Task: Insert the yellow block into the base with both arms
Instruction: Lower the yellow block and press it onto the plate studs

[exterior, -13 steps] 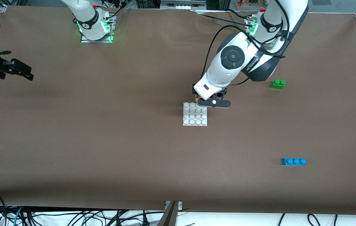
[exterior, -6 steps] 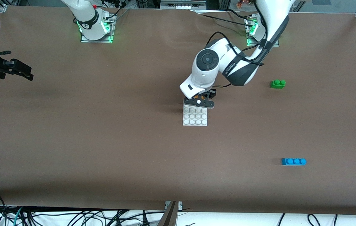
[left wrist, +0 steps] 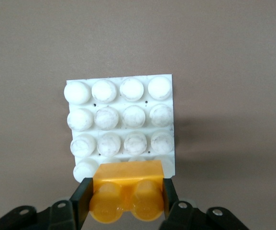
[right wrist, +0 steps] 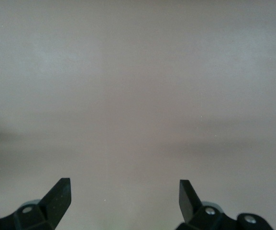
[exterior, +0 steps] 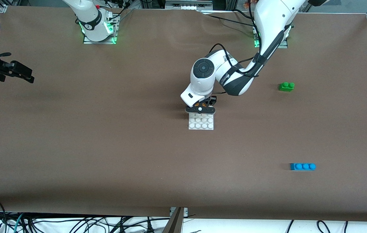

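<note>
The yellow block, studs toward the camera, is clamped between the black fingers of my left gripper. In the front view my left gripper hangs over the edge of the base that lies farthest from the front camera, and a sliver of the yellow block shows under the wrist. The white studded base lies flat on the table. The block overlaps its last stud row; whether they touch I cannot tell. My right gripper waits open over bare table, at the right arm's end.
A green two-stud brick lies toward the left arm's end of the brown table. A blue three-stud brick lies nearer to the front camera on that same end. Cables hang along the table's front edge.
The left arm has swung toward the right arm's end, carrying the yellow block from beside the base's corner to over its farthest stud row. The right arm has not moved.
</note>
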